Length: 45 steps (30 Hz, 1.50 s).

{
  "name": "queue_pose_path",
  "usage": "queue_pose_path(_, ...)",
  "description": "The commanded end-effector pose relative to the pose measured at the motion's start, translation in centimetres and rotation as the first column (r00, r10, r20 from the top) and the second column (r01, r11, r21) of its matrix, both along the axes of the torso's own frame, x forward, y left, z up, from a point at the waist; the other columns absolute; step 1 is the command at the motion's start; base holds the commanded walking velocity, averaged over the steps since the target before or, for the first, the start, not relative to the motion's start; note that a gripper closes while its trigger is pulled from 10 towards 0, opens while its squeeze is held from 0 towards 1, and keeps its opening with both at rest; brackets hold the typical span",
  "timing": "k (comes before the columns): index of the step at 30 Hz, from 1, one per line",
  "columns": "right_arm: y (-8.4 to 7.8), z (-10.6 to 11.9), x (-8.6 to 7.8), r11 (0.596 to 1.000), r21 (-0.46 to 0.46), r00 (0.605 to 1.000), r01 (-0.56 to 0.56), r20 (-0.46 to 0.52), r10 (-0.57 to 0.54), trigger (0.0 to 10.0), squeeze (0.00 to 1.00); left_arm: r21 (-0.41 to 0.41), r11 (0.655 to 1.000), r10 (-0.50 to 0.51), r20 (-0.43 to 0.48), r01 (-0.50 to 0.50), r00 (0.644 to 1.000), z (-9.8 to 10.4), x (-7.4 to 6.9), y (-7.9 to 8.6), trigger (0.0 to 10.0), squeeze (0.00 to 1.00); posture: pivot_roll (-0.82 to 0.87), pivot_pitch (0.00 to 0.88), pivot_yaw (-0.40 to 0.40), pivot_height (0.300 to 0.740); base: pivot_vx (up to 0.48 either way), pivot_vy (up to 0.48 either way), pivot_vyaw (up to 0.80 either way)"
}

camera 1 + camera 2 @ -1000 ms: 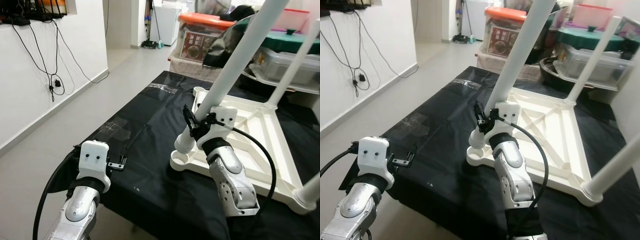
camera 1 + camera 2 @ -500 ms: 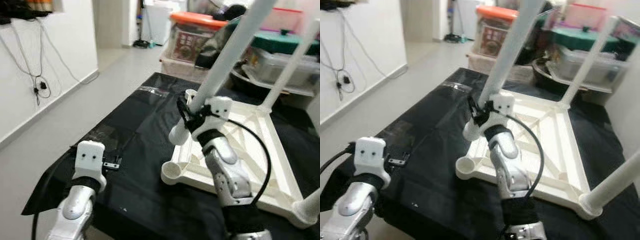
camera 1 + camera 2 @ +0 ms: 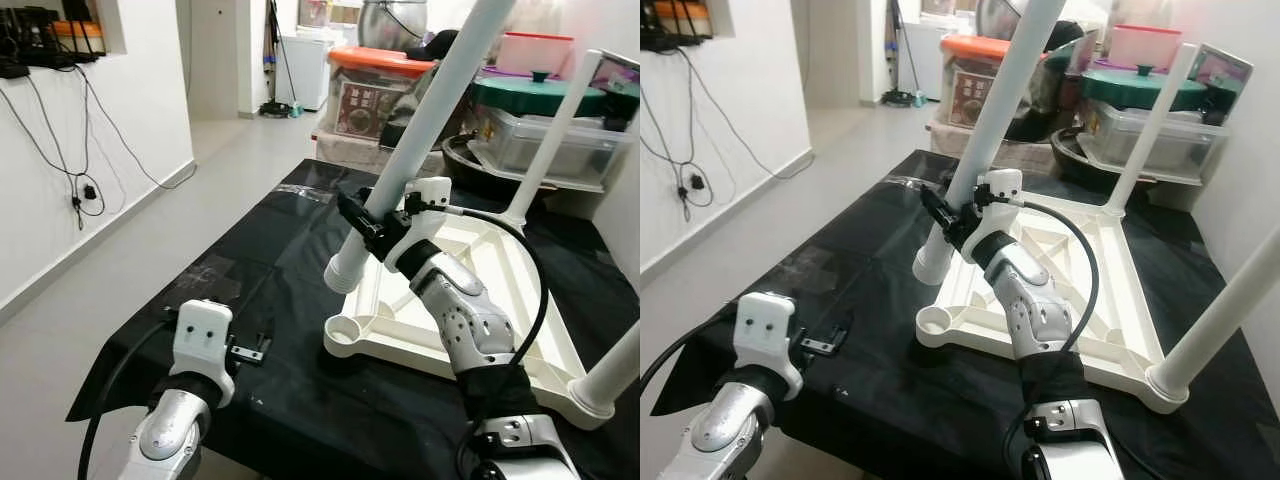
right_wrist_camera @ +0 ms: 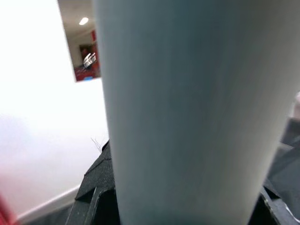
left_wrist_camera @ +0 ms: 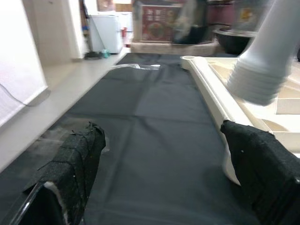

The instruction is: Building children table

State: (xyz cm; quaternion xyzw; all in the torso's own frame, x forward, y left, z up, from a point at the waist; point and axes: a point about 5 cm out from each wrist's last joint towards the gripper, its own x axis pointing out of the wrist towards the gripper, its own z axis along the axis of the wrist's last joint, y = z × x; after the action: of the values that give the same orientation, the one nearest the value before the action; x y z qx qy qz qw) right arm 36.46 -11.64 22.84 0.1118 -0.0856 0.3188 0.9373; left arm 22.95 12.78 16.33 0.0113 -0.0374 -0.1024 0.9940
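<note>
1. A black cloth [image 3: 270, 250] covered the low work surface, reaching out to its near and left edges.
2. An upside-down white children's table top [image 3: 1110, 300] lay on the cloth toward the right side, its ribbed underside facing up and its near left corner close to the middle of the cloth.
3. Two white legs stood fitted in the frame: one at the far right corner [image 3: 555, 140] and one at the near right corner [image 3: 1220, 320], both leaning outward.
4. A third white table leg [image 3: 420, 130] was tilted in the air, its lower ribbed end [image 5: 255, 82] raised clear above the frame's left rail, not touching it.
5. An open round socket [image 3: 345, 335] sat at the frame's near left corner, and another [image 5: 188, 59] at the far left corner.
6. The right gripper [image 3: 372, 228] was clamped around the lower part of that raised leg, its black fingers closed on either side of the tube.
7. The left gripper [image 3: 248, 350] hovered just above the cloth near the near left corner of the surface, just left of the frame; its padded black fingers [image 5: 77, 159] were spread wide apart and held nothing.
8. Storage boxes with an orange lid [image 3: 400, 62] and a green lid [image 3: 540, 95] were stacked beyond the far edge.
</note>
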Motion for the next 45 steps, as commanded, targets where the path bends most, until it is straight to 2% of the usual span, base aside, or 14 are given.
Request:
queue_pose_path(1, 0.8, 0.7, 0.8, 0.987, 0.007, 0.986, -0.164, -0.012, 0.164, 10.0, 0.0, -0.039, 0.99, -0.136, -0.049, 0.134, 0.989, -0.4, -1.4, -1.9, 10.0, 0.0, 0.24, 0.043, -0.116, 0.74, 0.0, 0.0, 0.0)
queue_pose_path(2, 1.5, 1.0, 1.2, 0.963, 0.01, 0.963, -0.268, -0.019, 0.269, 10.0, 0.0, -0.065, 0.976, -0.211, -0.072, 0.207, 0.975, -0.5, -2.4, -3.0, 10.0, 0.0, 0.24, 0.043, -0.116, 0.74, 0.0, 0.0, 0.0)
queue_pose_path(3, 1.5, 1.0, 1.2, 0.963, 0.01, 0.963, -0.268, -0.019, 0.269, 10.0, 0.0, -0.065, 0.976, -0.211, -0.072, 0.207, 0.975, -0.5, -2.4, -3.0, 10.0, 0.0, 0.24, 0.043, -0.116, 0.74, 0.0, 0.0, 0.0)
queue_pose_path(4, 2.6, 1.8, 1.4, 0.904, 0.0, 0.904, -0.428, -0.008, 0.428, 10.0, 0.0, -0.093, 0.955, -0.292, -0.098, 0.283, 0.951, -0.5, -3.8, -4.2, 10.0, 0.0, 0.25, 0.089, -0.125, 0.74, 0.0, 0.0, 0.0)
queue_pose_path(5, 2.6, 1.8, 1.4, 0.904, 0.0, 0.904, -0.428, -0.008, 0.428, 10.0, 0.0, -0.093, 0.955, -0.292, -0.098, 0.283, 0.951, -0.5, -3.8, -4.2, 10.0, 0.0, 0.25, 0.089, -0.125, 0.74, 0.0, 0.0, 0.0)
queue_pose_path(6, 2.9, 2.2, 1.4, 0.874, 0.007, 0.874, -0.486, 0.002, 0.486, 10.0, 0.0, -0.099, 0.952, -0.301, -0.104, 0.291, 0.948, -0.4, -4.2, -4.3, 10.0, 0.0, 0.26, 0.11, -0.124, 0.74, 0.0, 0.0, 0.0)
queue_pose_path(9, 3.0, 2.9, 1.4, 0.837, -0.003, 0.836, -0.548, 0.03, 0.548, 10.0, 0.0, -0.105, 0.949, -0.309, -0.109, 0.299, 0.945, -0.2, -4.8, -4.5, 10.0, 0.0, 0.26, 0.135, -0.126, 0.74, 0.0, 0.0, 0.0)
queue_pose_path(16, 2.0, 2.9, 1.5, 0.788, -0.068, 0.787, -0.612, 0.05, 0.615, 10.0, 0.0, -0.117, 0.945, -0.32, -0.135, 0.306, 0.938, -0.1, -5.9, -4.5, 10.0, 0.0, 0.26, 0.181, -0.122, 0.74, 0.0, 0.0, 0.0)
queue_pose_path(22, 1.0, 2.4, 1.9, 0.805, -0.115, 0.806, -0.582, 0.046, 0.59, 10.0, 0.0, -0.117, 0.943, -0.325, -0.148, 0.31, 0.934, 0.2, -6.7, -4.5, 10.0, 0.0, 0.27, 0.205, -0.114, 0.74, 0.0, 0.0, 0.0)
queue_pose_path(24, 0.1, 2.0, 2.0, 0.82, -0.149, 0.825, -0.553, 0.043, 0.564, 10.0, 0.0, 0.001, 0.969, -0.246, -0.129, 0.248, 0.961, 0.3, -6.8, -3.3, 10.0, 0.0, 0.27, 0.219, -0.11, 0.74, 0.0, 0.0, 0.0)
queue_pose_path(25, 0.1, 2.0, 2.0, 0.82, -0.149, 0.825, -0.553, 0.043, 0.564, 10.0, 0.0, 0.001, 0.969, -0.246, -0.129, 0.248, 0.961, 0.3, -6.8, -3.3, 10.0, 0.0, 0.27, 0.219, -0.11, 0.74, 0.0, 0.0, 0.0)
queue_pose_path(26, -0.1, 1.8, 1.9, 0.814, -0.165, 0.821, -0.556, 0.039, 0.569, 10.0, 0.0, 0.054, 0.978, -0.193, -0.114, 0.2, 0.975, 0.3, -6.6, -2.5, 10.0, 0.0, 0.27, 0.221, -0.109, 0.74, 0.0, 0.0, 0.0)
queue_pose_path(30, -0.4, 1.4, 1.7, 0.793, -0.202, 0.806, -0.574, 0.032, 0.592, 10.0, 0.0, 0.104, 0.982, -0.144, -0.1, 0.155, 0.984, 0.2, -6.3, -1.7, 10.0, 0.0, 0.27, 0.226, -0.113, 0.74, 0.0, 0.0, 0.0)
queue_pose_path(45, -0.4, -0.3, 1.1, 0.713, -0.318, 0.755, -0.624, -0.013, 0.655, 10.0, 0.0, 0.122, 0.973, -0.181, -0.116, 0.194, 0.977, 0.1, -6.7, -2.3, 10.0, 0.0, 0.27, 0.214, -0.11, 0.74, 0.0, 0.0, 0.0)
